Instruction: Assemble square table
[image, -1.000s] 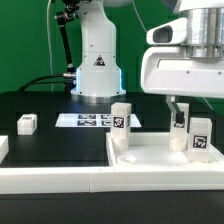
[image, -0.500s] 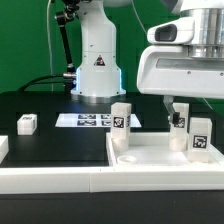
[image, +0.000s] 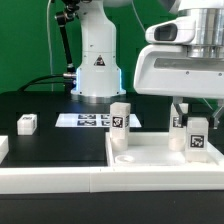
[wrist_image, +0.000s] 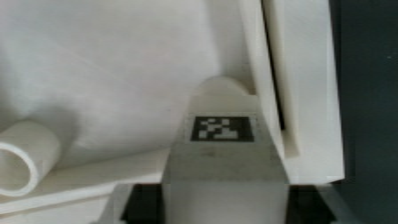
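The white square tabletop (image: 150, 158) lies in the foreground, rim up. One tagged white leg (image: 120, 122) stands at its corner on the exterior view's left. On the right a second leg (image: 198, 135) stands upright, with another tagged piece (image: 179, 124) just behind it. My gripper (image: 197, 114) hangs straight over this right leg. In the wrist view the leg (wrist_image: 222, 130) fills the gap of the gripper (wrist_image: 222, 200), and a dark finger (wrist_image: 143, 203) presses against each of its sides. A round white part (wrist_image: 22, 160) shows beside it.
A loose tagged leg (image: 26, 123) lies on the black table at the exterior view's left. The marker board (image: 85, 120) lies in front of the robot base (image: 95, 65). A long white rail (image: 60, 182) runs along the front.
The jaws have gone from wide apart to closed against the right leg. The arm has barely shifted, and the tabletop and its standing legs have moved slightly left.
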